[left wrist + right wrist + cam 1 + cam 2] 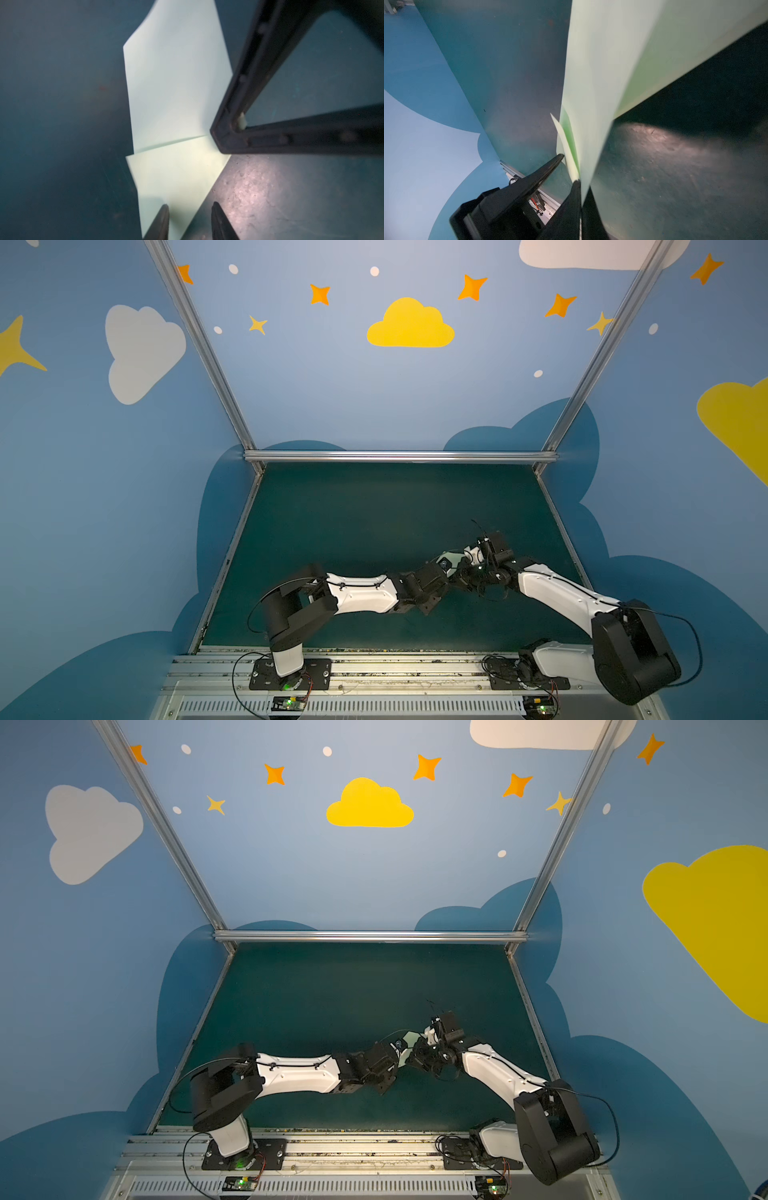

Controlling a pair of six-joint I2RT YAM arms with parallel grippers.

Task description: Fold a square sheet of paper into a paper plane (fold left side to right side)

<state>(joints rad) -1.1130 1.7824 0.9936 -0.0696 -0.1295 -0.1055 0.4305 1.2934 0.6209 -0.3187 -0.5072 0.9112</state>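
Support comes from my right claw (pixel 582 187), clenched on the paper plane (pixel 176 93), so my released left claw (pixel 190 216) can crease its edge.

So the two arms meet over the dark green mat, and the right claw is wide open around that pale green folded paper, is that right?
Not quite. The right gripper is not open: its jaws are shut on the pale green paper plane, pinching it, as the right wrist view shows. The rest holds: both arms do meet over the dark green mat.
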